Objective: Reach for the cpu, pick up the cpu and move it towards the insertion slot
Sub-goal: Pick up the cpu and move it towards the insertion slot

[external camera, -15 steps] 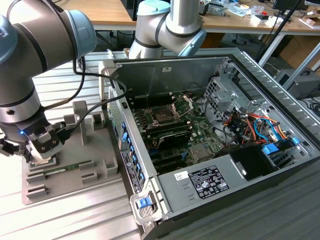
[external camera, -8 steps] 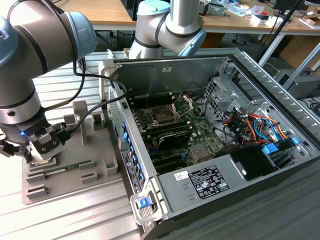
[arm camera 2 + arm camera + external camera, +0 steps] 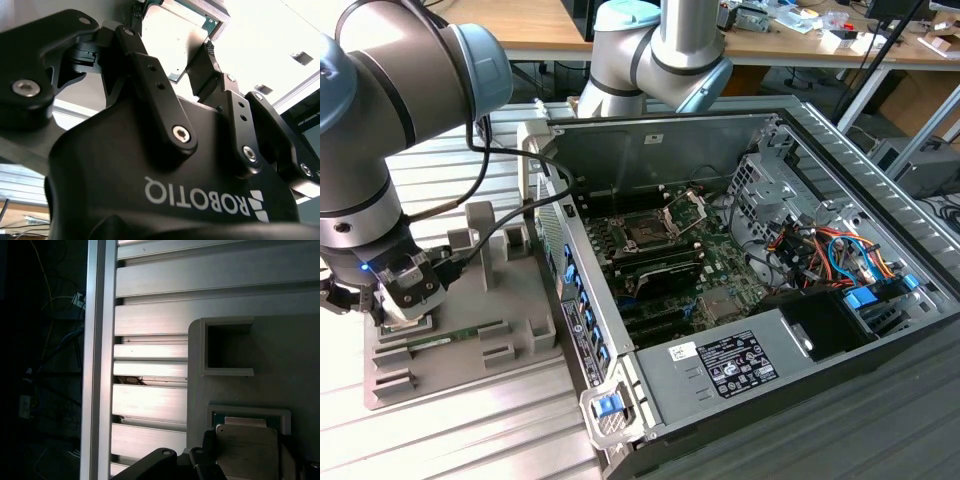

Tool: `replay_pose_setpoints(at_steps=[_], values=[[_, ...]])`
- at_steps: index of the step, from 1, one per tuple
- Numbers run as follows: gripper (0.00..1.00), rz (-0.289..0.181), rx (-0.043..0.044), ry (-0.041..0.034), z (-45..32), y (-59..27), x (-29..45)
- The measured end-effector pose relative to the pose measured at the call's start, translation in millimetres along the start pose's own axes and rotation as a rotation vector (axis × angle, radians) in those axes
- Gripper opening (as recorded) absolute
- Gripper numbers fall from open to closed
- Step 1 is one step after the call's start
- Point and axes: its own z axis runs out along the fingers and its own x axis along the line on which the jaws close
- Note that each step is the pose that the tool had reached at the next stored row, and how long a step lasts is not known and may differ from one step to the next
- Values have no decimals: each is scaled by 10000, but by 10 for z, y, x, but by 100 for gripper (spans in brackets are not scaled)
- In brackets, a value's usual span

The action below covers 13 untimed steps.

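Observation:
The cpu (image 3: pixel 247 452), a silvery square chip, lies in a framed recess of the grey tray (image 3: pixel 295 365). My gripper (image 3: pixel 247 460) is down over it, with a black finger against each of two opposite edges. In the second wrist view the cpu (image 3: pixel 172 47) sits between the two fingertips (image 3: pixel 136 37) of the gripper (image 3: pixel 172 40). In the exterior view the gripper (image 3: pixel 405 300) hangs low over the tray (image 3: pixel 470 355) at the exterior view's left, hiding the chip. The insertion slot (image 3: pixel 646 232), with its metal bracket (image 3: pixel 686 205) hinged up, lies on the motherboard inside the open computer case.
A thin green memory stick (image 3: pixel 450 335) lies in the tray beside the gripper. The case wall (image 3: pixel 575 300) stands between tray and motherboard. A power supply (image 3: pixel 740 362) and bundled cables (image 3: pixel 820 250) fill the case at the exterior view's right. An empty square recess (image 3: pixel 227 347) adjoins the chip's recess.

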Motion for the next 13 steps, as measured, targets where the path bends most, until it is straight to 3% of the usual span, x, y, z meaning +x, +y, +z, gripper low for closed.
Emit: replay_pose_setpoints(at_steps=[13], values=[[55,0,1,-3,-5,0,-1]])
